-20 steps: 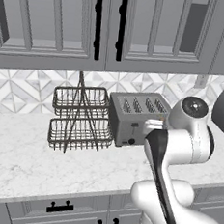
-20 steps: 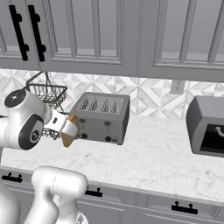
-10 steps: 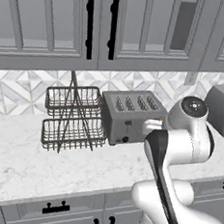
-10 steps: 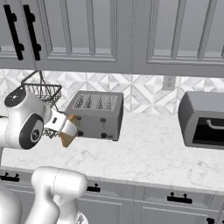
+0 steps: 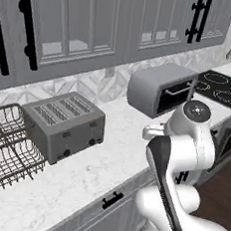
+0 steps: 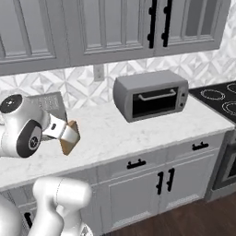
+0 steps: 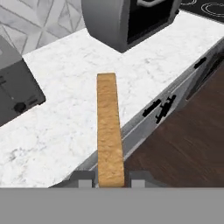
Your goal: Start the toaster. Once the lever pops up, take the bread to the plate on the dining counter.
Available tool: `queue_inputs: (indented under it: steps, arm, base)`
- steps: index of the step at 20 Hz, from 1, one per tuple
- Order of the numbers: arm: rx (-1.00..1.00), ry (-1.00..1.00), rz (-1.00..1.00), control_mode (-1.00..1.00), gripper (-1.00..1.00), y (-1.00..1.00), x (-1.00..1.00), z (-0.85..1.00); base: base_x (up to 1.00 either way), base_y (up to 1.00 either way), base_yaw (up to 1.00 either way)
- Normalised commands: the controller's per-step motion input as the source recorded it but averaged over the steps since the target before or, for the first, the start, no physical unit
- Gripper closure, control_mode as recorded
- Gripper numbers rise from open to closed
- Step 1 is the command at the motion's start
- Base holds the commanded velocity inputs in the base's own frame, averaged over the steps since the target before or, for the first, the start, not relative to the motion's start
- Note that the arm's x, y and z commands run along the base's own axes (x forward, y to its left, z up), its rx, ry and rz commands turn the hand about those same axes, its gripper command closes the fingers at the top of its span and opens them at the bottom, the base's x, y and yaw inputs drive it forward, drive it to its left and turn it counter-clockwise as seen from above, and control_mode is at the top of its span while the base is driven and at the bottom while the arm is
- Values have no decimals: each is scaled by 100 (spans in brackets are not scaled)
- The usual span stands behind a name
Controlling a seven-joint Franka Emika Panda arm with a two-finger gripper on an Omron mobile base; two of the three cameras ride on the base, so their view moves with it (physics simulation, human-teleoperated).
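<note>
Above the marble worktop (image 7: 65, 87), the gripper (image 7: 110, 178) is holding the bread (image 7: 108, 131) edge-on. Its fingers (image 7: 83, 179) are pinching the slice, with the toaster (image 5: 64, 125) sitting off to one side.

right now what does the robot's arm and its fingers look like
The arm is glossy white with rounded, bulbous segments, a dark grey panel along one link and round dark grey joint caps. The gripper ends in two small, blocky grey fingers. No cables are visible.
</note>
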Motion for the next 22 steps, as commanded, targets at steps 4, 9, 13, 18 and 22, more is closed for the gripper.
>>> queue_inputs:
  steps: [4,9,13,18,22]
  arm:
    - [0,0,0,100,100,0,0,0]
    - [0,0,0,100,100,0,0,0]
    - [0,0,0,100,100,0,0,0]
    - [0,0,0,100,100,0,0,0]
    - [0,0,0,100,100,0,0,0]
  base:
    - [0,-45,-83]
    - [0,-52,-82]
    - [5,-72,-80]
    - [31,-80,-68]
    - [61,-82,-60]
